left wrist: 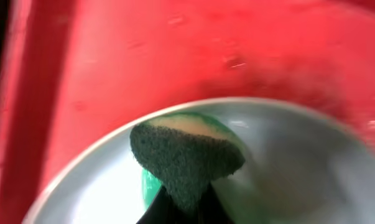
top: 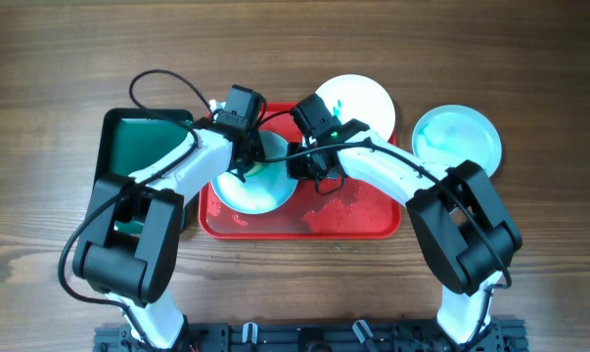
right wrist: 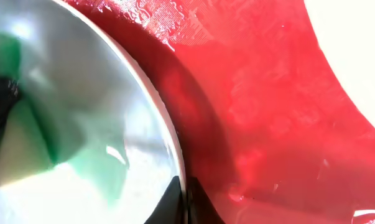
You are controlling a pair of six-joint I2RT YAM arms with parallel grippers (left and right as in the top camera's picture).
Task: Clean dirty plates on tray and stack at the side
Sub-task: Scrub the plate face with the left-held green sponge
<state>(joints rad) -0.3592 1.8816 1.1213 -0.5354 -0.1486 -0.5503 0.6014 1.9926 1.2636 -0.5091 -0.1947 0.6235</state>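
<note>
Left claw (left wrist: 178, 210) is seen pinched shut on a sponge (left wrist: 187, 155), whose dark green scouring face is turned toward the wrist camera, with a strip of yellow foam visible behind it. The sponge is pressed onto the inside of the smeared plate (top: 265, 191), near that plate's far rim. Right claw (right wrist: 186, 202) is closed on the same plate's right edge, one finger inside the rim and one outside it, so that the thin white rim is gripped between them.

The smeared plate is found on the left half of the red tray (top: 363, 220), lying on the tray floor, and green smears are seen across its glossy centre. A white plate (top: 358, 98) is placed at the tray's far right corner, part of it reaching past the far rim. An aqua plate (top: 458, 137) is set on the desk (top: 529, 254) off the tray's right side, just beside the white plate, and pale streaks are seen on its face.

Wet streaks and droplets are scattered over the bare right part of the tray floor. A raised pattern is moulded into that floor near the smeared plate, but it is too blurred to be read as writing. A green tray (top: 143, 147) is placed on the desk to the left of the red tray, partly covered by the left arm.
</note>
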